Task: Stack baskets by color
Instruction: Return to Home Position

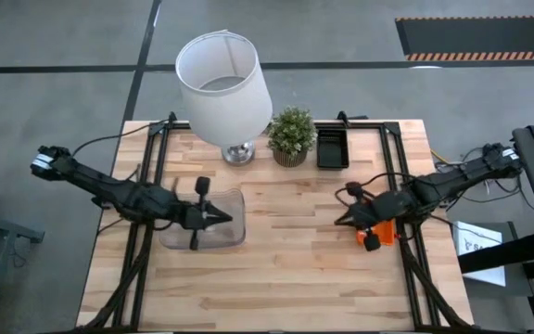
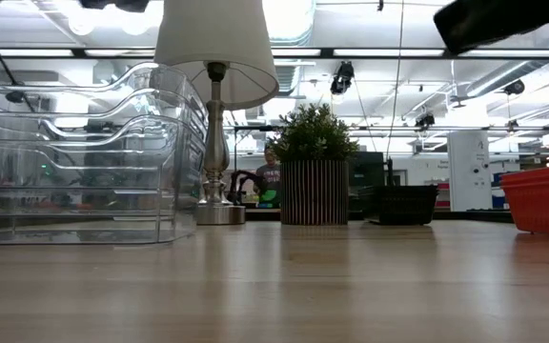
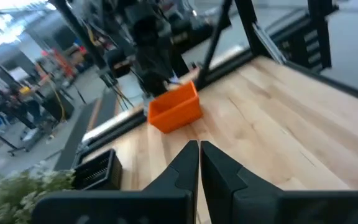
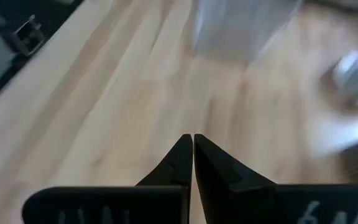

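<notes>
A nested stack of clear baskets (image 1: pixel 202 223) (image 2: pixel 84 162) rests on the table's left half. My left gripper (image 1: pixel 225 220) (image 3: pixel 199 149) hovers over the stack's right side, shut and holding nothing. A red-orange basket (image 1: pixel 385 232) (image 3: pixel 176 109) (image 2: pixel 546 198) sits flat near the right edge, partly under my right arm. My right gripper (image 1: pixel 341 220) (image 4: pixel 192 140) is shut and holds nothing, in the air just left of that basket, pointing toward the table's middle. A black basket (image 1: pixel 332 148) (image 2: pixel 403 203) stands at the far edge, right of the plant.
A white lamp (image 1: pixel 225 88) and a small potted plant (image 1: pixel 292 136) stand at the far edge, between the clear stack and the black basket. Bare wood lies in the table's middle and along its near edge (image 1: pixel 276 297). Dark frame rails (image 1: pixel 401 186) run down both sides.
</notes>
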Tool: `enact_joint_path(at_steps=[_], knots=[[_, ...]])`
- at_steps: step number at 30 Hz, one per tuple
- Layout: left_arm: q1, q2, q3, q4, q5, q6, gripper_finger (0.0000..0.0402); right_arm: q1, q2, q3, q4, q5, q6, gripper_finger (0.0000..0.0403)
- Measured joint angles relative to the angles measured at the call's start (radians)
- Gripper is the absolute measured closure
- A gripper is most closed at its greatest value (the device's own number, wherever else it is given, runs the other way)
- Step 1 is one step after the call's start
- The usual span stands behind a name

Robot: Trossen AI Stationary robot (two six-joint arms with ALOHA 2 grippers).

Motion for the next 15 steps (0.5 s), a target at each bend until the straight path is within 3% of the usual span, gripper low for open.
enact_joint_path(at_steps=[7, 11, 15], knots=[[0.007, -0.245, -0.224, 0.169, -0.001, -0.003, 0.0402, -0.165, -0.203, -0.253, 0.348, 0.017, -0.287, 0.0394], [0.010, -0.359, -0.331, 0.274, -0.003, -0.002, 0.0402, -0.267, -0.346, -0.338, 0.335, 0.015, -0.292, 0.0394], [0.011, -0.448, -0.420, 0.320, -0.015, -0.003, 0.0402, -0.323, -0.508, -0.419, 0.348, -0.060, -0.293, 0.0394]])
